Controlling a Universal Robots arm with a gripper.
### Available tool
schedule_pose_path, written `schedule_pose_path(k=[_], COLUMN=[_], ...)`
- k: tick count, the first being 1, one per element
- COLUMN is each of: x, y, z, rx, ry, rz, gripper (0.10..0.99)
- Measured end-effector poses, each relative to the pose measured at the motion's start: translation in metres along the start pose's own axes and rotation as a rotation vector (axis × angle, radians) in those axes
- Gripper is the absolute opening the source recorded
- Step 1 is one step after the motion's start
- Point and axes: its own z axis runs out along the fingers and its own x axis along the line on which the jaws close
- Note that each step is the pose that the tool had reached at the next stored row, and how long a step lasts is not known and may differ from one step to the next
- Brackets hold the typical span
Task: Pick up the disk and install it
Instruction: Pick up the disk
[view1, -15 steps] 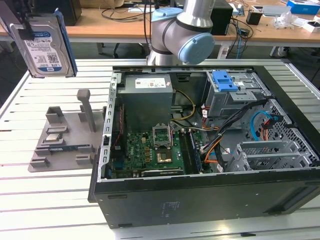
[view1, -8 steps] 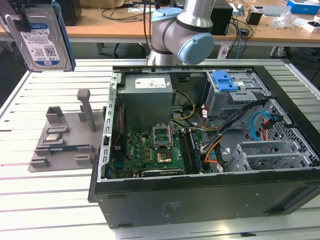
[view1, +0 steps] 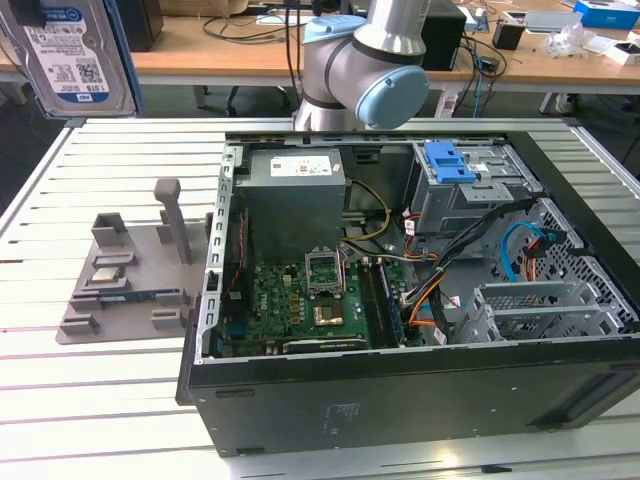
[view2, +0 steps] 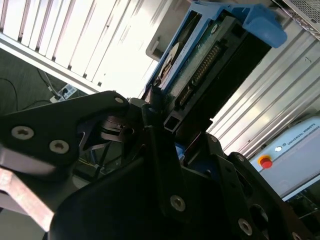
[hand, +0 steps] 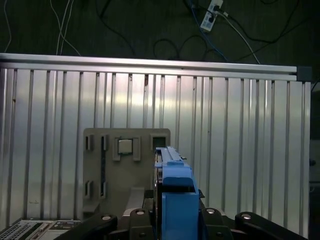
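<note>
The disk (view1: 70, 55), silver with a white-and-blue label and a blue rail along its edge, hangs upright high above the table at the exterior view's left. In the second wrist view my gripper (view2: 165, 117) is shut on the disk (view2: 210, 55), with black fingers (view2: 160, 145) clamping its connector end. The first wrist view shows the disk's blue rail (hand: 175, 195) edge-on between the gripper's (hand: 175, 220) black links. It sits above the grey fixture (hand: 125, 160) and clear of the open computer case (view1: 400, 400).
The case lies on the slatted aluminium table (view1: 100, 400). Inside it are a grey drive cage (view1: 470, 195) with a blue latch (view1: 450, 160), a power-supply box (view1: 295, 200), a motherboard (view1: 300, 300) and loose cables. The grey fixture (view1: 130, 270) holds small parts.
</note>
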Motion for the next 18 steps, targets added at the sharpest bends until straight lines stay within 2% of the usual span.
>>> schedule_pose_path(k=[3, 11, 14, 18], x=[-0.0002, -0.0002, 0.0001, 0.0006], y=[0.0003, 0.0003, -0.0054, -0.0205], z=[-0.0070, -0.0073, -0.0075, -0.0082], rx=[0.000, 0.000, 0.000, 0.000], ry=[0.0000, -0.0001, -0.0002, -0.0001], rz=[0.000, 0.000, 0.000, 0.000], gripper=[0.369, 0.369, 0.369, 0.369])
